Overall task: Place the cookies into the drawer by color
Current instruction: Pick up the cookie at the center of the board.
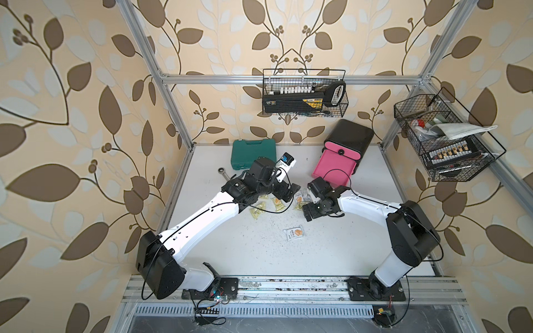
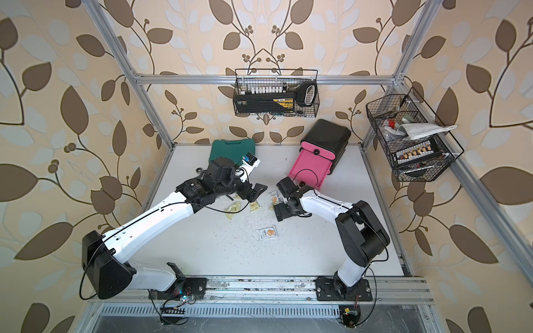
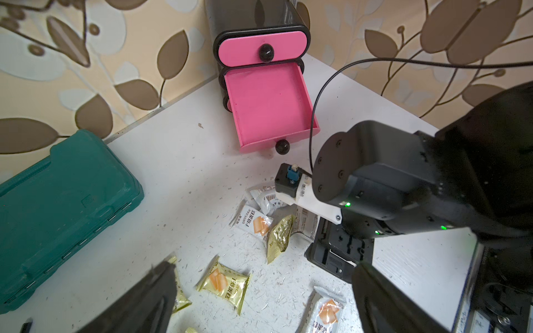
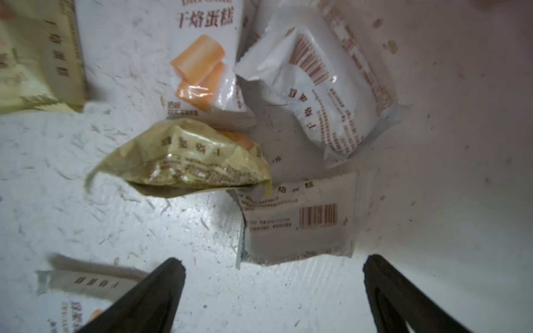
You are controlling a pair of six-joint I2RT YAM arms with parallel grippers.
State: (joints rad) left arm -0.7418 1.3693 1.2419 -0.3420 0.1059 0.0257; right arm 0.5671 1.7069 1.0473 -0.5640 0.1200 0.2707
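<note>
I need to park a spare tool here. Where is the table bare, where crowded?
Bare: the white tabletop near the arm bases, save one white wrapped cookie packet; the strip between the green plastic tool case and the open pink drawer. Crowded: the centre, more packets under the left gripper and right gripper.

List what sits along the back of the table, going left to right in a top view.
silver wrench → green tool case → black cabinet, with one pink drawer pulled open toward the arms.

Open drawer [image 3: 268,106] empty; right arm [image 1: 360,203] just before it.
</note>
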